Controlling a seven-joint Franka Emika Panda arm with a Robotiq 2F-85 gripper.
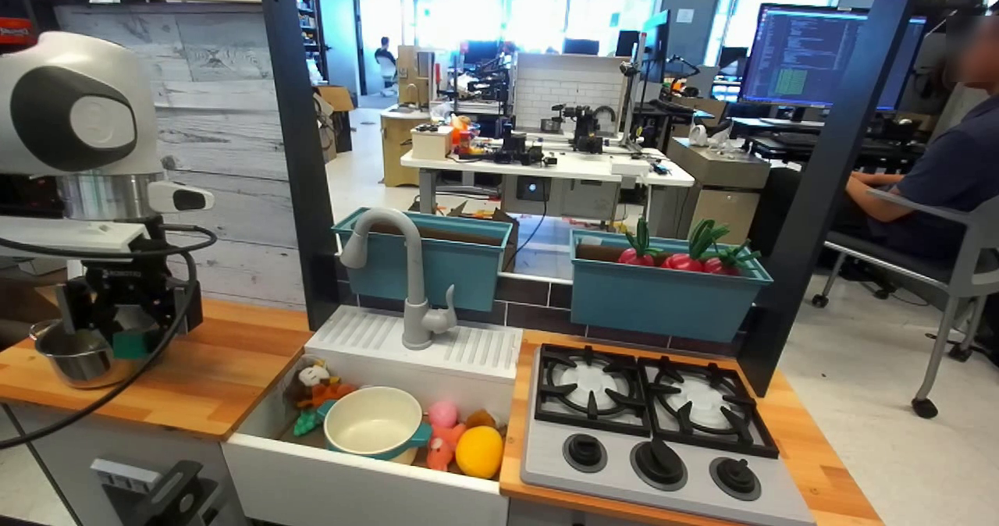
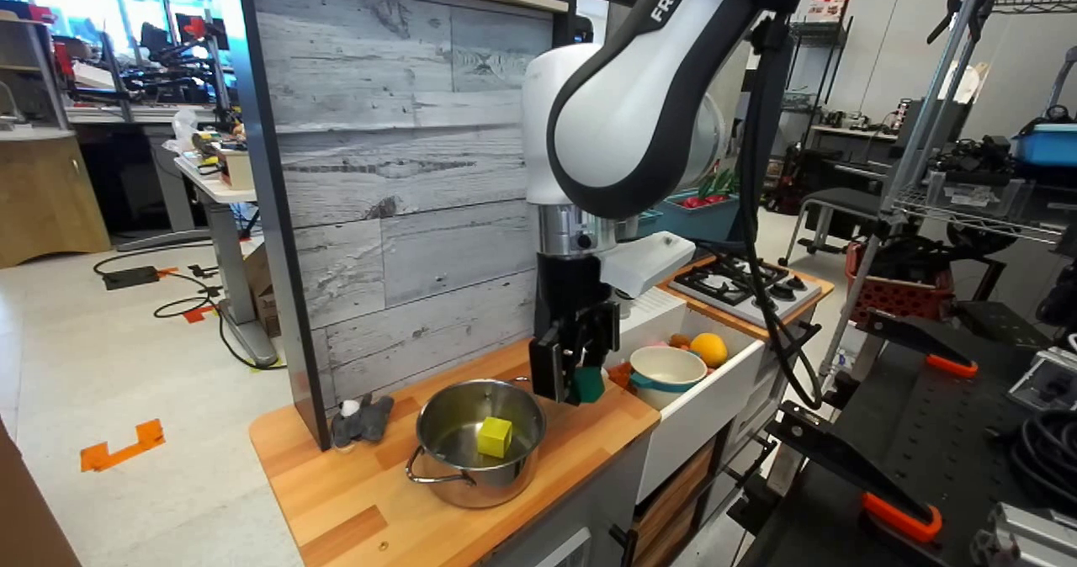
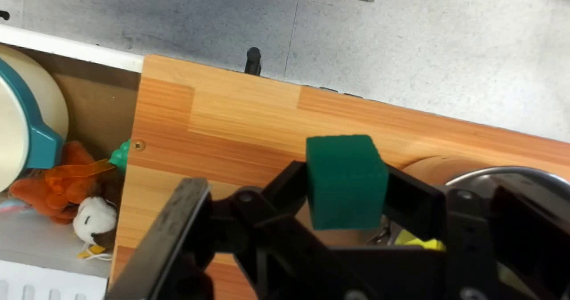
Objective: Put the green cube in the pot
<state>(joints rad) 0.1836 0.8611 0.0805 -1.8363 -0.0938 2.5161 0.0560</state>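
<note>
The green cube is dark green and shows in the wrist view between the fingertips of my gripper. The gripper is shut on it. In both exterior views the cube hangs from the gripper above the wooden counter, on the sink side of the pot. The pot is shiny silver metal with two loop handles and stands upright on the counter. In the wrist view the pot is at the right, partly hidden by the gripper. A yellow cube lies inside the pot.
A sink beside the counter holds a cream pot with teal handles, toys and a yellow ball. A grey faucet rises behind it. A grey plush toy lies near the wood-patterned wall panel.
</note>
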